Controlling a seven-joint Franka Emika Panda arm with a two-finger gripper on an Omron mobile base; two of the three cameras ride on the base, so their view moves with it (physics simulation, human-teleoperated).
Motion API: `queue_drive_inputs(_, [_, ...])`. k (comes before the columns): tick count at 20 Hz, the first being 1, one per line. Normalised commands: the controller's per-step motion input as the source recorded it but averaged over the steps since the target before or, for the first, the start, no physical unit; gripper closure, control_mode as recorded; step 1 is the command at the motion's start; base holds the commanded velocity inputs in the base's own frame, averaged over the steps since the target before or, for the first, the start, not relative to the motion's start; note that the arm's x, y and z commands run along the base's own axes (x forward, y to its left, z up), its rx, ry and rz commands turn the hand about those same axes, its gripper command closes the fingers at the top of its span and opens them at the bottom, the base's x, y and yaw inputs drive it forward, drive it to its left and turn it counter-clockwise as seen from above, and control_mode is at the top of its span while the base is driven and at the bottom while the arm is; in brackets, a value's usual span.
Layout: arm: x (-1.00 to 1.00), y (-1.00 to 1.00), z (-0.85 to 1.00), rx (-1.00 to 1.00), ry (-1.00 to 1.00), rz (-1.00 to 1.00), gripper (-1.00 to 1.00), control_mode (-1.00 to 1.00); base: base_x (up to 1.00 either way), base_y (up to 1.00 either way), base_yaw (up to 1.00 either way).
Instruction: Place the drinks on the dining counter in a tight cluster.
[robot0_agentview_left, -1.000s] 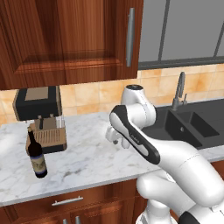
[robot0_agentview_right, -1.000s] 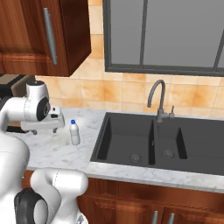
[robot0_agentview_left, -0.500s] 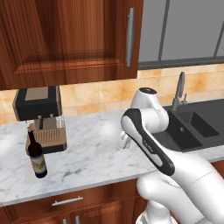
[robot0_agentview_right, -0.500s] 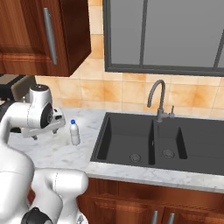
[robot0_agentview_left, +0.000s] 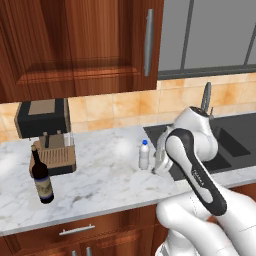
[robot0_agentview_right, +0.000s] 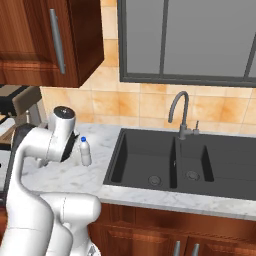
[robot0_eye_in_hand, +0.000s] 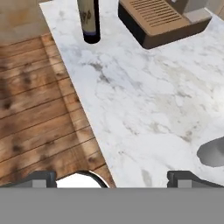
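Observation:
A tall dark wine bottle (robot0_agentview_left: 41, 177) with a label stands near the front left of a marble counter (robot0_agentview_left: 105, 180). Its base shows at the top of the hand view (robot0_eye_in_hand: 89, 19). A small white bottle with a blue cap (robot0_agentview_left: 144, 155) (robot0_agentview_right: 85, 151) stands upright by the left edge of the black sink. My gripper (robot0_agentview_left: 159, 167) hangs just right of that small bottle, pointing down over the counter's front edge. Its fingers (robot0_eye_in_hand: 37, 179) are spread wide and open, with nothing between them. The dining counter is out of view.
A dark coffee machine (robot0_agentview_left: 45, 132) (robot0_eye_in_hand: 162, 17) sits at the back left of the counter. A black double sink (robot0_agentview_right: 170, 160) with a grey faucet (robot0_agentview_right: 180, 112) lies to the right. Wooden wall cabinets (robot0_agentview_left: 75, 45) hang above. Wooden floor (robot0_eye_in_hand: 35, 109) lies below the counter edge.
The arm has swung right, from over the middle of the counter toward the sink, uncovering the small white bottle in the left base view. The bottles have not moved. The gripper stays open.

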Motion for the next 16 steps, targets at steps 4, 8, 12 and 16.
queue_drive_inputs(4, [-0.16, -0.24, 0.02, 0.14, -0.13, 0.19, -1.00, -1.00, 0.00, 0.00, 0.00])
queue_drive_inputs(8, [-0.03, -0.29, 0.02, 0.10, -0.11, 0.10, -1.00, -1.00, 0.00, 0.00, 0.00])
queue_drive_inputs(12, [-0.04, -0.29, 0.02, 0.13, -0.10, 0.09, -1.00, -1.00, 0.00, 0.00, 0.00])
queue_drive_inputs(16, [-0.01, -0.31, 0.00, 0.09, 0.00, 0.07, -1.00, -1.00, 0.00, 0.00, 0.00])
